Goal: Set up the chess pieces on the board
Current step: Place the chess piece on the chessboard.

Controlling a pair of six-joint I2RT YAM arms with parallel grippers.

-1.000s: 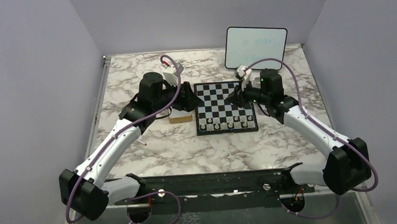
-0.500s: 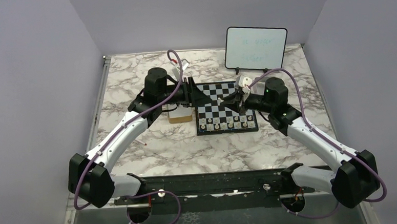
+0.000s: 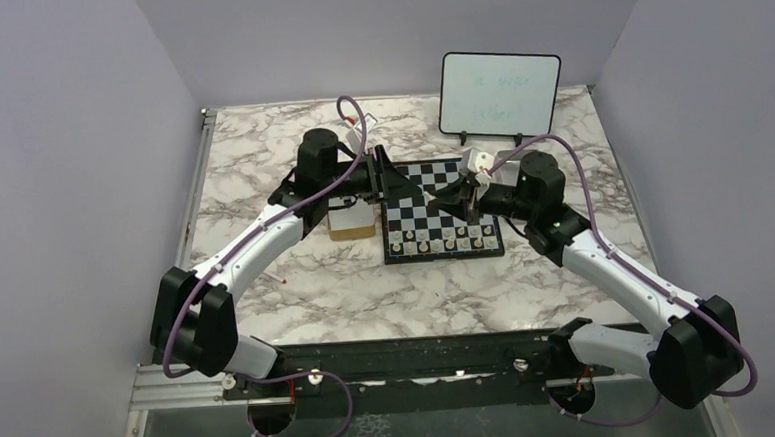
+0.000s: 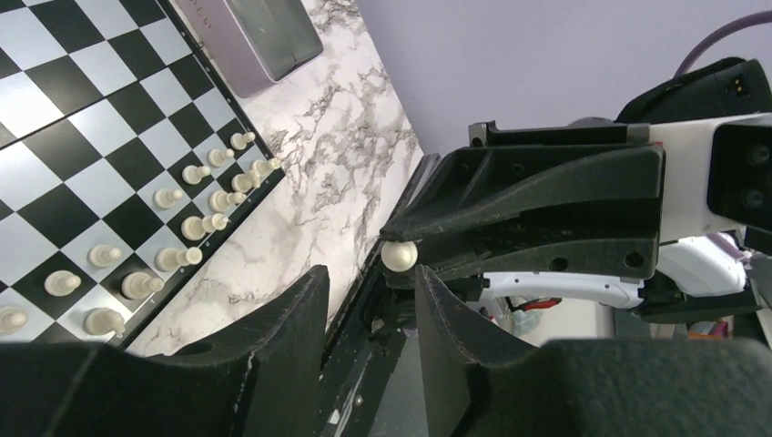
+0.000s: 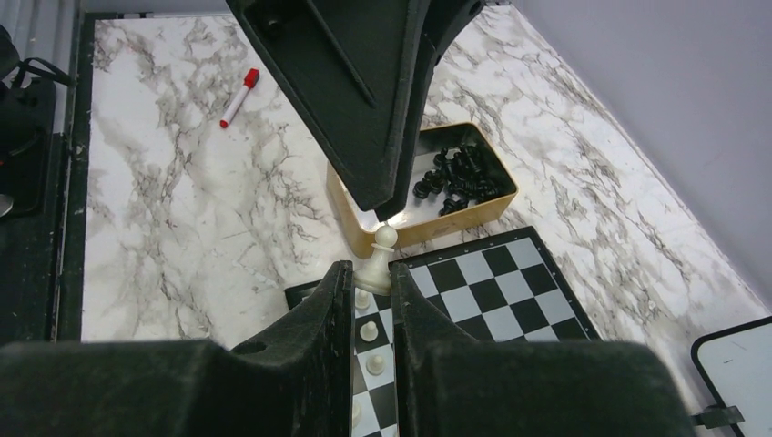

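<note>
Step in hand, as I read it: a pass or regrasp of one cream-white, pawn-shaped chess piece (image 5: 378, 259) in the air between the two arms, before it goes down on the flat black-and-white checked board (image 3: 418, 202). The right hand (image 5: 371, 273) is clamped on the piece low on its body, fingers nearly together, with the round head sticking out past the tips. It is held up off the squares, over the board's left side near the tan metal tin (image 5: 464, 214). The left hand (image 4: 371, 278) faces it with its fingers apart and a plain gap between them, holding nothing. From the right wrist its tips sit just above the piece's head. I cannot tell whether they touch it. On the board, cream-white pieces (image 4: 196, 223) stand in the two rows nearest the arm bases. The other squares I can see are bare. The black pieces (image 5: 455, 173) lie loose in the tin on the marble-patterned table (image 5: 182, 200), so I judge the job less than half done. Next move, by my reckoning, calls for lining the left tips square on the small round head and getting a firm pinch before the right hand lets go. The head is smooth and tiny, so a skewed pinch could flick it out.
</note>
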